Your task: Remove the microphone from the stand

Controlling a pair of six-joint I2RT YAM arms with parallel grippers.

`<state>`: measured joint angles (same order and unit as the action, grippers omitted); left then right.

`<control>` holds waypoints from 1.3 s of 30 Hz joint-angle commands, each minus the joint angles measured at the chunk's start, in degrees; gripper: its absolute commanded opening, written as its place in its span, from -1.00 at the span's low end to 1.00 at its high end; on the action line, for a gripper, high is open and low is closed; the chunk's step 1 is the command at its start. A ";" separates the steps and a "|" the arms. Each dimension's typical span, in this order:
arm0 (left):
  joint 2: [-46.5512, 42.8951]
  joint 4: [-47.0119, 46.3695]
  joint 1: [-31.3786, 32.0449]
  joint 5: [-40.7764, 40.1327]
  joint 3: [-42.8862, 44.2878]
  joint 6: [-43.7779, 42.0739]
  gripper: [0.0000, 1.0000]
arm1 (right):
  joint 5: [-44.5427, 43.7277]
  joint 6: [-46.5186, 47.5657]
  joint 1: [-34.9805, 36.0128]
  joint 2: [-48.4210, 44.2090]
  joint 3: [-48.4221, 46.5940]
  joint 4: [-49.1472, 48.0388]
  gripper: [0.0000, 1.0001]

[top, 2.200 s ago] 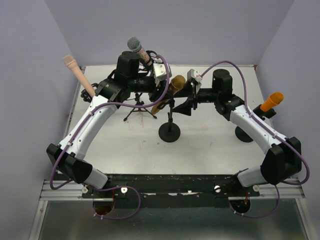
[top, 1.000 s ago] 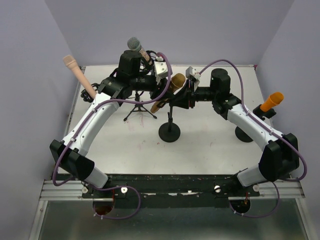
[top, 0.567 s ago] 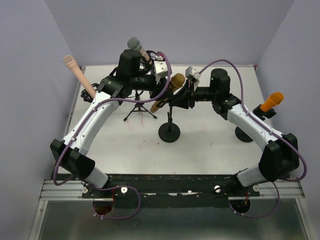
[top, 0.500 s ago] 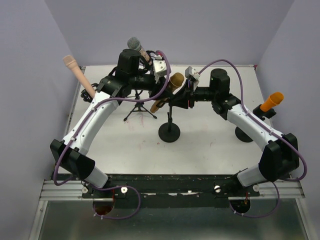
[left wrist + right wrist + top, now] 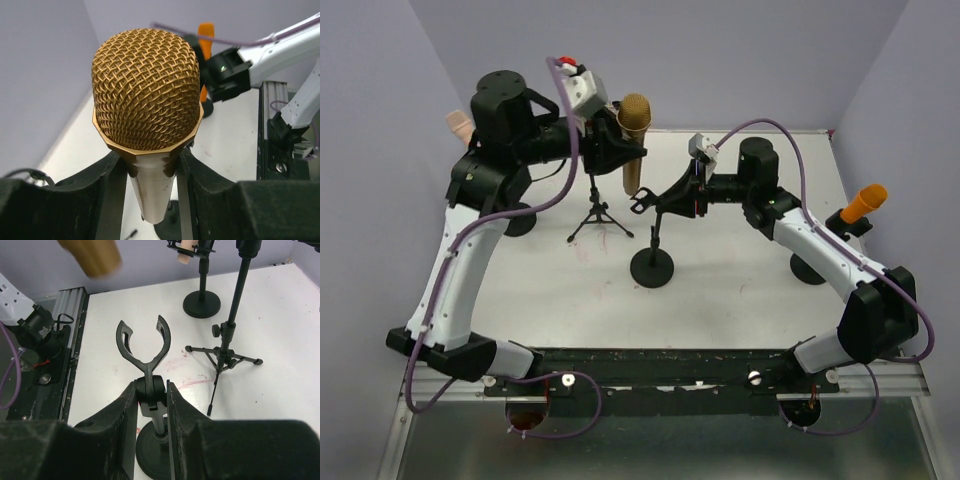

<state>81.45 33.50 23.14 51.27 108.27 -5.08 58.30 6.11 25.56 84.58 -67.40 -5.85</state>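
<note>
The left gripper (image 5: 616, 150) is clamped on the gold microphone (image 5: 634, 130), holding it roughly upright above the table (image 5: 740, 290), mesh head on top. In the left wrist view the head (image 5: 147, 95) fills only the upper middle of the picture. The two fingers (image 5: 107, 200) press on the pale handle just below the gold collar, and the handle's lower end is partly hidden between them.

The microphone is out of the stand (image 5: 653, 262). The right wrist view shows the forked clip (image 5: 145, 342) empty, its two prongs pointing up. The microphone appears there only as a gold blur (image 5: 92, 257), cut off by the top edge and apart from the clip. From above, the handle's lower end hangs near the clip, though the gap is hard to judge there.

The right gripper (image 5: 150, 392) is closed on the stand's neck just under the clip. Its fingers cover the joint, and the round base shows only in part below them.

A tripod stand (image 5: 598, 215) stands behind, under the left arm. The pink microphone (image 5: 457, 122) is mostly hidden behind that arm, and in the right wrist view it is cut off at the top. The orange microphone (image 5: 863, 203) stands at the right side, its base partly covered by the right arm.
</note>
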 commanded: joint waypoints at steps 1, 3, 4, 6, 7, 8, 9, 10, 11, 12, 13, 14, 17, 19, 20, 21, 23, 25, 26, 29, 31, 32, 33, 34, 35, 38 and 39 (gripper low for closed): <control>-5.86 -4.67 0.24 2.09 5.28 3.33 -1.00 | -2.32 1.45 -0.16 0.94 -0.63 5.76 -0.99; -7.26 -0.82 0.24 -0.10 5.90 -0.52 -1.00 | -2.93 1.54 -0.16 1.03 -0.98 5.76 -0.99; -8.14 1.55 0.24 -1.77 5.73 -2.98 -1.00 | -3.02 1.62 -0.16 0.94 -1.16 5.76 -0.98; -10.33 5.77 0.24 -7.03 3.89 -7.46 -1.00 | -3.37 1.63 -0.16 0.94 -1.77 7.95 -0.51; -12.09 7.79 0.24 -9.84 2.14 -10.18 -1.00 | -3.37 1.71 -0.16 0.77 -2.21 8.57 -0.35; -13.32 9.81 0.16 -12.83 0.38 -12.30 -1.00 | -3.46 1.80 -0.16 0.77 -2.74 9.44 -0.12; -14.29 12.97 0.24 -15.99 -0.51 -15.19 -1.00 | -3.72 1.89 -0.25 0.51 -3.44 10.67 0.16; -14.65 16.57 0.24 -19.41 -0.51 -16.79 -1.00 | -3.72 2.32 -0.16 0.50 -4.31 11.72 0.27; -14.57 21.04 0.24 -22.76 0.01 -17.15 -1.00 | -3.72 2.94 -0.16 0.33 -5.19 12.95 0.39; -14.48 23.96 0.24 -26.88 0.10 -16.98 -1.00 | -3.81 3.64 -0.16 -0.02 -5.72 13.75 0.48; -14.56 26.86 0.24 -30.14 -0.68 -16.98 -1.00 | -3.90 4.17 -0.16 -0.37 -6.16 14.37 0.57; -15.17 28.63 0.16 -32.00 -3.30 -17.07 -1.00 | -4.07 4.26 -0.16 -0.81 -6.52 14.81 0.60; -21.31 28.39 -0.02 -36.14 -15.50 -15.32 -1.00 | -4.34 4.00 -0.16 -1.87 -7.83 17.09 0.64; -24.92 27.85 -0.63 -39.12 -24.03 -14.78 -1.00 | -5.13 3.74 -0.16 -2.66 -8.45 18.58 0.65; -26.07 28.37 -1.07 -41.14 -27.90 -14.96 -1.00 | -5.56 3.73 -0.16 -3.01 -8.80 19.55 0.65; -26.86 28.47 -1.60 -43.33 -31.16 -15.31 -1.00 | -6.09 3.91 -0.16 -3.36 -8.98 20.34 0.65; -28.09 27.86 -2.21 -47.91 -38.27 -16.45 -1.00 | -6.71 4.26 -0.16 -3.80 -9.33 21.57 0.66; -29.06 26.63 -2.66 -50.46 -42.94 -17.24 -1.00 | -7.24 4.18 -0.16 -4.15 -9.42 22.45 0.65; -29.15 26.10 -2.92 -50.74 -44.44 -16.89 -1.00 | -7.24 4.35 -0.07 -4.16 -9.59 23.15 0.66; -29.85 24.00 -3.71 -52.93 -49.10 -15.23 -1.00 | -7.76 4.53 -0.16 -4.68 -9.86 24.39 0.66; -31.43 21.97 -3.80 -54.51 -53.32 -14.96 -1.00 | -8.47 4.79 -0.16 -5.21 -9.42 24.31 0.66; -31.53 21.27 -3.80 -55.30 -54.99 -15.13 -1.00 | -8.73 5.05 -0.16 -5.38 -9.16 24.39 0.66; -31.44 20.48 -3.80 -56.44 -56.75 -15.05 -1.00 | -8.99 5.14 -0.16 -5.56 -9.07 24.30 0.66; -31.01 19.77 -3.80 -57.15 -57.98 -15.13 -1.00 | -9.08 5.05 -0.16 -5.65 -8.98 24.48 0.66; -30.74 18.63 -3.97 -57.68 -59.30 -15.05 -1.00 | -9.17 5.05 -0.07 -5.82 -8.81 24.48 0.66; -29.68 16.70 -5.64 -56.46 -61.85 -13.64 -1.00 | -9.43 5.05 -0.16 -6.35 -8.46 24.39 0.66; -29.68 15.99 -6.17 -56.36 -62.65 -13.73 -1.00 | -10.05 4.97 -0.16 -6.53 -8.28 24.39 0.66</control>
<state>51.42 54.81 18.98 -2.59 48.23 -20.29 50.33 10.57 25.50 80.07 -75.88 16.88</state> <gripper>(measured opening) 0.461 0.830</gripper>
